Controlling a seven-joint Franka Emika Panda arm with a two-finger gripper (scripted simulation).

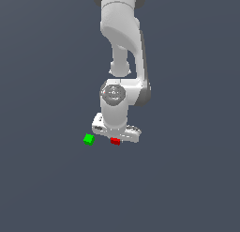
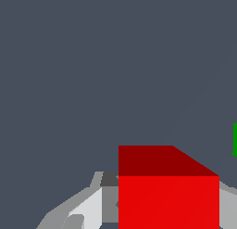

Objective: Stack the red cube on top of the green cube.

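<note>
Gripper [image 1: 115,138] was low over grey floor [image 1: 187,189], red cube [image 1: 115,141] directly under palm, between fingers. Wrist view: red cube [image 2: 168,195] filled space between fingers [image 2: 88,209], grey pad right against cube's side, so it read as pinched; contact on other side not clear. Green cube [image 1: 89,139] sat near red cube, toward exterior view's left, apart from it, lower down. In wrist view only sliver of green cube [image 2: 234,139] showed at frame edge.
</note>
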